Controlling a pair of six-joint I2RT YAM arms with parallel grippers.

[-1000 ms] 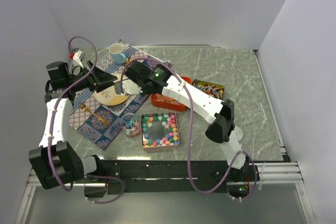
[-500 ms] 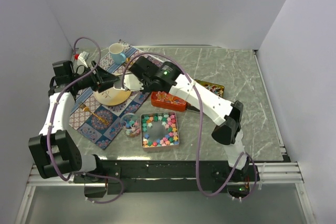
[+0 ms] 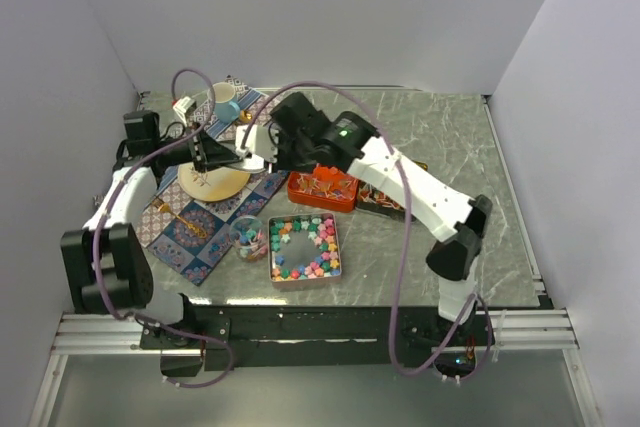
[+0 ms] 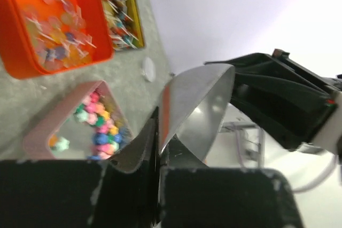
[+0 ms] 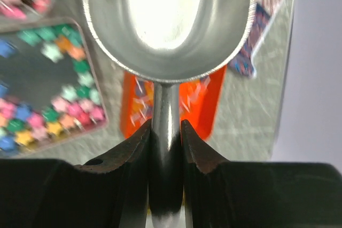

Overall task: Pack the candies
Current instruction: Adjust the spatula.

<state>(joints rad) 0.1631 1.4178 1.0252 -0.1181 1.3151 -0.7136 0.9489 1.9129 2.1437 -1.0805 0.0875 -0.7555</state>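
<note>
The tiny pastel star-shaped candies (image 3: 303, 249) lie in the square silver tin (image 3: 271, 252) at the near middle of the table. A few more sit in the small clear glass cup (image 3: 248, 237) just beside its left edge. Thin wrapped candies (image 3: 322, 187) fill the orange-red rectangular tin (image 3: 296, 194) behind.

The silver metal scoop (image 5: 168, 20) hangs empty over the patterned mat (image 3: 190, 232), apart from all the tins. The right gripper (image 5: 165, 129) clamps its handle tightly. The left gripper (image 4: 158, 148) has its jaws drawn narrow, and the scoop's rim appears pinched in the slit between them.

With both arms on one scoop, any pull by either could twist it. A thin rim is also a poor hold. If the right jaws release too soon, the scoop may tip, fall and scatter the candies.
</note>
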